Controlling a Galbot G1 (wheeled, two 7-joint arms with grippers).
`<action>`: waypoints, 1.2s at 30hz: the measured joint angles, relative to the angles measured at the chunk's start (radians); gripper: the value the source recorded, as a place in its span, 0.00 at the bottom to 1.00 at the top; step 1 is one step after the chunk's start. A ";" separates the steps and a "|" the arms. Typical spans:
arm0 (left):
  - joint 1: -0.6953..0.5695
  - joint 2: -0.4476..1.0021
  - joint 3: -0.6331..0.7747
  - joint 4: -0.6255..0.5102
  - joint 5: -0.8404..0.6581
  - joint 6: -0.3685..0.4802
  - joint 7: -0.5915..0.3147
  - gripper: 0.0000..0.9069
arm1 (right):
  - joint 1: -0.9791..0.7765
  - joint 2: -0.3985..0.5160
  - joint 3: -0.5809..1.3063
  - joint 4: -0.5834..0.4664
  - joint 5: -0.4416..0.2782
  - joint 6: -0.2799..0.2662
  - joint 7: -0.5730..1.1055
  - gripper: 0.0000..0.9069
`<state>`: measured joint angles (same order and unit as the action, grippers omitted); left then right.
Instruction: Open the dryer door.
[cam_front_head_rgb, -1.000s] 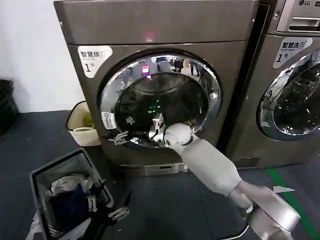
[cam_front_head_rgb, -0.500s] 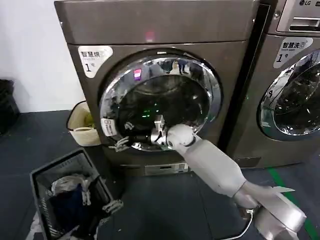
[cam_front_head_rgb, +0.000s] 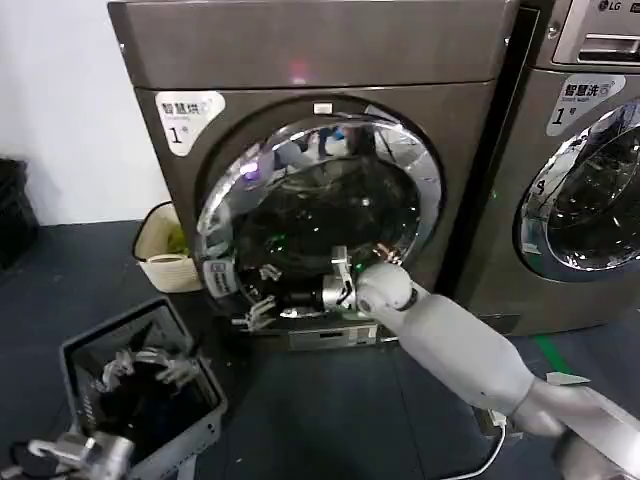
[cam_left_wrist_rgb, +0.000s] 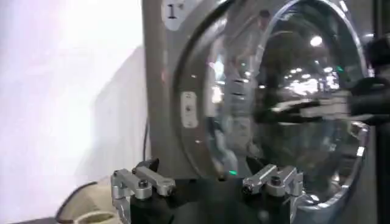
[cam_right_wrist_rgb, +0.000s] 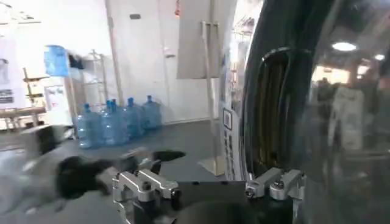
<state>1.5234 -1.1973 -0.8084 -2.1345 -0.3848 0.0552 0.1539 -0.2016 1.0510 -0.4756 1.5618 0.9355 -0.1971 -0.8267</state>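
Your dryer door (cam_front_head_rgb: 320, 215) sits on the front of the left machine, the dryer (cam_front_head_rgb: 300, 60), and it's already cracked open: the edge toward your left, the one with the white sticker (cam_front_head_rgb: 217, 279), has come away from the dark opening, while the edge toward your right is still tucked in by the hinge, so the domed glass faces out and a bit toward your right. It's round, so no real long axis, it just stands upright on its edge. Your right claw (cam_front_head_rgb: 262, 305) is reaching across the lower part of the door to the bottom left of the chrome rim near that sticker; in the right wrist view its fingers (cam_right_wrist_rgb: 146, 185) look spread apart, with the door's edge right beside one of them, and you can't tell if they're actually touching it. Your left claw (cam_left_wrist_rgb: 207, 182) is spread too, holding nothing, and its wrist view looks at the door from the sticker side. In the head view the left arm (cam_front_head_rgb: 70, 455) is down at the bottom corner, beside the grey basket (cam_front_head_rgb: 140, 390) of clothes on the floor. The second machine (cam_front_head_rgb: 580, 170) with its own chrome door stands to the right, and a cream bag (cam_front_head_rgb: 160, 250) sits by the wall.
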 joint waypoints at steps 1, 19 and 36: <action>-0.008 0.008 -0.009 0.005 -0.006 0.006 -0.001 1.00 | 0.000 -0.008 -0.003 0.009 0.003 0.000 -0.003 1.00; -0.111 0.179 0.029 0.041 -0.048 0.000 0.050 1.00 | -0.047 -0.186 -0.028 0.124 0.107 0.140 -0.252 1.00; -0.142 0.366 0.253 -0.030 -0.020 -0.031 0.081 1.00 | -0.147 -0.373 0.027 0.200 0.095 0.154 -0.548 1.00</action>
<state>1.3810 -0.8308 -0.5556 -2.1643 -0.4052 0.0246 0.2349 -0.3483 0.6777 -0.4483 1.7615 1.0307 -0.0433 -1.3743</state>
